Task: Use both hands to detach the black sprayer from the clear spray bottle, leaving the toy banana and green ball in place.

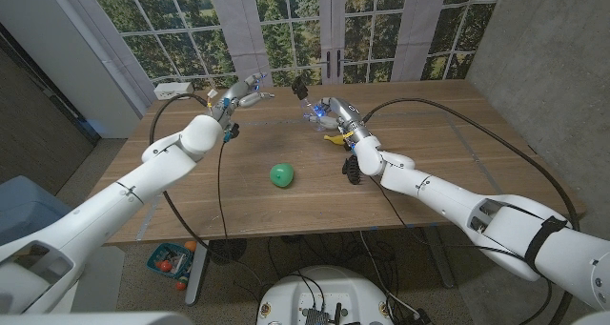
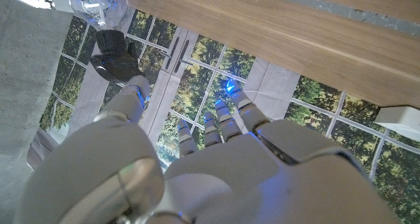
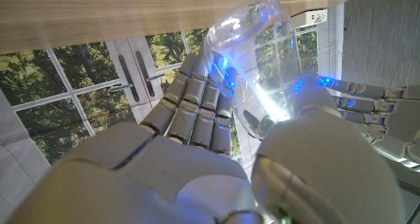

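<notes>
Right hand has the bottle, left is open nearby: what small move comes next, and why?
Probably bring the left hand to the sprayer and grip it: the right hand holds the bottle, the sprayer is still on, and the left holds nothing.

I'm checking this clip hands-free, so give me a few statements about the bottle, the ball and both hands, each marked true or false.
1. The right hand grips the clear spray bottle. True.
2. The green ball sits inside the left hand. False: it lies on the table, apart from both hands.
3. The black sprayer shows near the left hand's fingers. True.
4. The toy banana lies beside the ball. False: it is by the right hand.
</notes>
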Robot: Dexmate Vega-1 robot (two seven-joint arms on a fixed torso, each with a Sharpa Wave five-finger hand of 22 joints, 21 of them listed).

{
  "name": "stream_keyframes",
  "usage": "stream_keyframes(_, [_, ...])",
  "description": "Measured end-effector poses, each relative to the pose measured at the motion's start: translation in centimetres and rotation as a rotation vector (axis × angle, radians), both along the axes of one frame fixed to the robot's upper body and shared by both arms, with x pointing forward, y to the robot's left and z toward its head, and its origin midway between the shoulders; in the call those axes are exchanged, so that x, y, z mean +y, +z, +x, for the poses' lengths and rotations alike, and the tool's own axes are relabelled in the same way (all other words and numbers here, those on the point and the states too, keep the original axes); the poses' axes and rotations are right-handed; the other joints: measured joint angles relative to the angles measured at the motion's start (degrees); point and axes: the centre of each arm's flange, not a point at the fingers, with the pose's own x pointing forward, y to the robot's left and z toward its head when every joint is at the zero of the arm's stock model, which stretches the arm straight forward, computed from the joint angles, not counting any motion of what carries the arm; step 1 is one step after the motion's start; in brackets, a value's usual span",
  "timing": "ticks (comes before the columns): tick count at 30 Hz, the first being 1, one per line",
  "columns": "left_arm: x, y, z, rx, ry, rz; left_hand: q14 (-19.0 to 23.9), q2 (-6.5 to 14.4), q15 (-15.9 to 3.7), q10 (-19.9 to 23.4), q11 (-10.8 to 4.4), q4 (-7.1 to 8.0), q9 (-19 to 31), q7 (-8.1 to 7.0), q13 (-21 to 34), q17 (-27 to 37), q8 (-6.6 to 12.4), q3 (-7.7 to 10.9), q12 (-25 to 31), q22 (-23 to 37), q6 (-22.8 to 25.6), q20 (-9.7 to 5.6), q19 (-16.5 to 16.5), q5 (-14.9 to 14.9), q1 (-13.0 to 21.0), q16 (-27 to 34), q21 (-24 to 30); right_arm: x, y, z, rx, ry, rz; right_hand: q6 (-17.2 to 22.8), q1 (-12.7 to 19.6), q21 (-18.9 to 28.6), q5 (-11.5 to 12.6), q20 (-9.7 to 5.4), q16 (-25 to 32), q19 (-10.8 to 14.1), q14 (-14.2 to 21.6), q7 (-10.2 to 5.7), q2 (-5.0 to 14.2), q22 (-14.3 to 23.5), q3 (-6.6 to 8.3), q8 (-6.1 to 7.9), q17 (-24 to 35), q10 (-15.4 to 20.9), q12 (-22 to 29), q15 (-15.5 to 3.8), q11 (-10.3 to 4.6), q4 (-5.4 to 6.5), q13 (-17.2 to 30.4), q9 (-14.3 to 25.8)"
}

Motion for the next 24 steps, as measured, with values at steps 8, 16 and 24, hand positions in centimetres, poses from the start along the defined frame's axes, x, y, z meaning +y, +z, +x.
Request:
stream_keyframes(8, [-0.4, 1.4, -0.3, 0.004, 0.018, 0.082, 0.0, -3.78, 0.0, 0.64, -0.23, 0.44, 0.0, -0.13, 0.0, 0.0, 0.4, -2.09, 0.01, -0.01, 2.96, -0.31, 0.3, 1.36, 2.9, 0.0, 0.0, -0.6, 0.1, -0.4, -0.009, 0.0, -0.033, 0.0, 0.0, 0.64, 0.39, 0.01, -0.94, -0.44, 0.01, 0.0, 0.0, -0.27, -0.08, 0.0, 0.25, 0.0, -0.01, 0.01, 0.0, 0.08, 0.07, 0.02])
stream_keyframes(16, [-1.3, 2.6, -0.3, 0.018, 0.005, 0.164, -0.25, -5.85, -0.24, 0.73, -0.32, 1.32, -0.01, -0.12, -0.01, 0.04, 0.4, -3.89, 0.01, -0.01, 3.97, -0.35, 0.35, 2.41, 2.28, -0.21, -0.15, -0.7, 0.5, -1.1, -0.019, 0.02, -0.062, 0.0, 0.0, 1.18, 0.6, 0.11, -1.81, -0.73, 0.01, 0.0, 0.0, -0.53, -0.08, -0.01, 0.25, 0.0, -0.18, 0.01, 0.0, 0.08, 0.07, 0.03])
stream_keyframes(24, [-2.7, 3.9, -0.7, 0.008, -0.008, 0.25, -0.67, -3.78, 0.04, -0.02, -0.01, 1.16, -0.01, -0.22, -0.01, 0.2, 0.4, -3.73, -0.23, 0.28, 4.69, 0.22, -0.22, 4.09, 5.81, -0.21, -0.46, -0.4, 0.7, -1.9, -0.01, 0.061, -0.094, 0.0, 0.0, 1.62, 0.81, -0.3, -2.56, -1.13, 0.02, 0.0, 0.0, -0.53, -0.16, -0.06, 0.25, 0.0, -0.28, 0.02, 0.0, 0.16, 0.1, 0.03])
